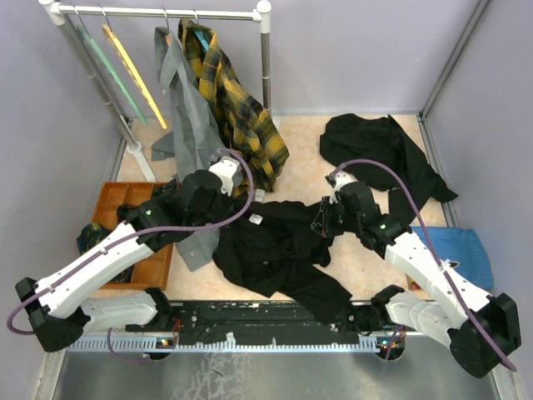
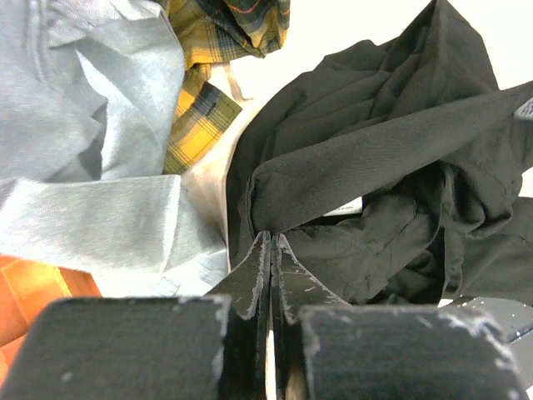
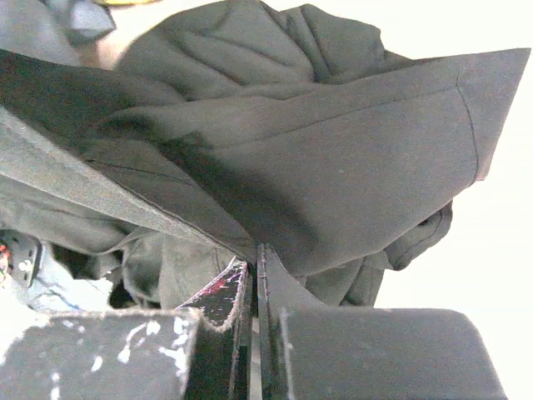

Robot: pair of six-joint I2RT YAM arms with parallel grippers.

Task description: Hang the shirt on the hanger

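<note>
The black shirt (image 1: 275, 246) lies crumpled on the table between my two arms, its white label (image 1: 256, 218) showing near the left side. My left gripper (image 1: 229, 206) is shut on a fold of the shirt (image 2: 350, 175); in the left wrist view the fingertips (image 2: 272, 237) pinch the cloth. My right gripper (image 1: 321, 218) is shut on another edge of the shirt (image 3: 333, 158), which stretches taut above its jaws (image 3: 252, 254). The yellow hanger (image 1: 137, 79) hangs on the rack (image 1: 166, 12) at the back left, away from both grippers.
A pale green hanger (image 1: 112, 75), a grey shirt (image 1: 185, 108) and a yellow-and-black plaid shirt (image 1: 237, 104) hang on the same rack. Another black garment (image 1: 383, 150) lies back right. An orange tray (image 1: 125, 200) sits left, a blue cloth (image 1: 462, 250) right.
</note>
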